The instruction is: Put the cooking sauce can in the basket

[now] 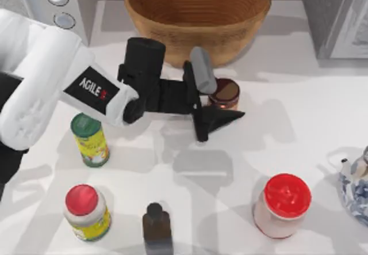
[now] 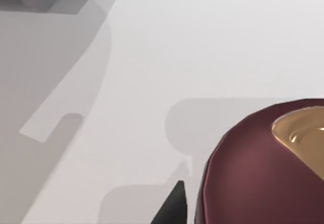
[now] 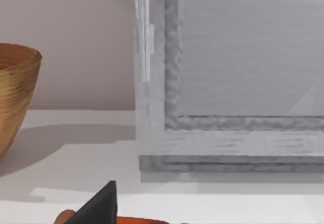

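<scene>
Top view first: reaching across the white desk (image 1: 310,128) with the left gripper (image 1: 214,96), spread wide and straddling the small cylindrical cooking sauce can with glossy dark brown lid and orange-red label (image 1: 225,93); clamping nothing as yet, seemingly just short of contact on both sides. Stands upright near the desk's middle, that can, just in front of the large round woven tan-brown basket (image 1: 198,33) at the far edge, near it but apart. Left wrist view: one black fingertip (image 2: 172,206) just beside the can's side, a sliver of desk between. Likely trouble from here: closing off-centre and shoving the short can sideways until it tips or rolls against the basket wall; pinching too high on the slick lid and losing it on the lift; carrying it too low and clipping the basket's tall rim, spilling it outside; letting go from too high and bouncing it out. Little danger from the green-lidded yellow can (image 1: 89,140) near the left edge or the red-lidded pinkish jar (image 1: 282,204) near the front edge, both well apart. Right gripper (image 3: 101,206) parked, facing a grey framed panel (image 3: 233,82) beside the basket.
</scene>
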Motion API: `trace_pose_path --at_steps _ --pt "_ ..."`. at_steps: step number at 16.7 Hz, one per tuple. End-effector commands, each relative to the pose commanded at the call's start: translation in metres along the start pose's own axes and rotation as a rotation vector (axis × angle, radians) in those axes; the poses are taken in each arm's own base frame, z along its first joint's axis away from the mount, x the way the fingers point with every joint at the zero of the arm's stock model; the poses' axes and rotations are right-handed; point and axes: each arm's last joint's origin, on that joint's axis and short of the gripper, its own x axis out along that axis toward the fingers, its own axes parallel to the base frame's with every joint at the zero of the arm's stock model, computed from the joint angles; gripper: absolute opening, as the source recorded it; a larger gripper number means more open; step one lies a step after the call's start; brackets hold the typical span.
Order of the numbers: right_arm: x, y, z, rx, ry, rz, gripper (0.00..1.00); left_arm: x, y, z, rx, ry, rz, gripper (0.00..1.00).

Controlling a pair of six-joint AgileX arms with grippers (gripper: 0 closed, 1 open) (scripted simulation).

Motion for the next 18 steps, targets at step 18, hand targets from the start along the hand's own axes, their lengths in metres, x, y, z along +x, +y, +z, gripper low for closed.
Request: trace_pose_path --at_steps 18 --pt "0.0 0.0 0.0 0.0 0.0 0.0 1.0 -0.082 -0.037 0.048 0.006 0.004 0.012 0.0"
